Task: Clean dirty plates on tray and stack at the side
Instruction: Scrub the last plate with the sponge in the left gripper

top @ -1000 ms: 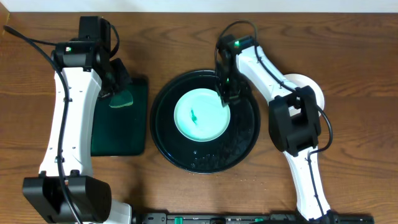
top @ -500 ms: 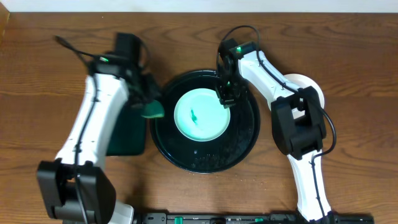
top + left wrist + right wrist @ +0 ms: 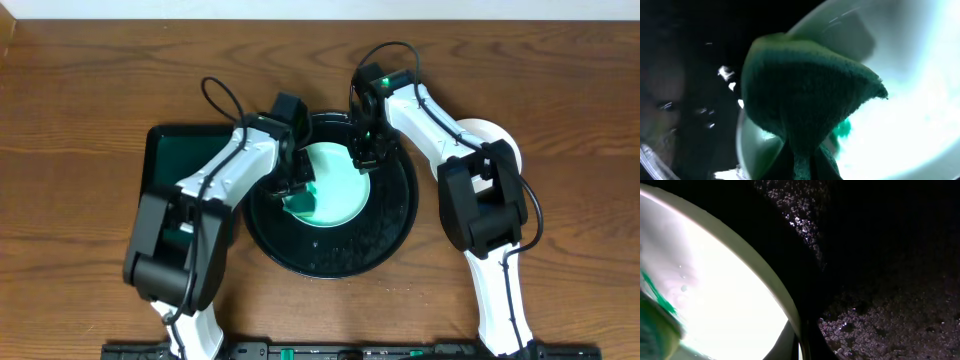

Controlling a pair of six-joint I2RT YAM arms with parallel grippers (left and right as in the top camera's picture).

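A pale mint plate (image 3: 338,192) with a teal smear lies in the large round black tray (image 3: 385,245). My left gripper (image 3: 296,186) is shut on a green sponge (image 3: 301,203) and presses it on the plate's left part. In the left wrist view the sponge (image 3: 805,95) covers the plate's (image 3: 910,90) edge, with teal smear beside it. My right gripper (image 3: 362,156) is shut on the plate's right rim; the right wrist view shows the rim (image 3: 765,275) pinched between the fingers (image 3: 801,342) above the wet tray floor (image 3: 890,290).
A rectangular black tray (image 3: 185,160) lies left of the round tray, partly under my left arm. Another pale plate (image 3: 492,132) lies on the table to the right, mostly hidden by my right arm. Water drops cover the round tray's front.
My left arm has swung right from the rectangular tray, carrying the sponge onto the plate. My right gripper has held still on the plate's rim.
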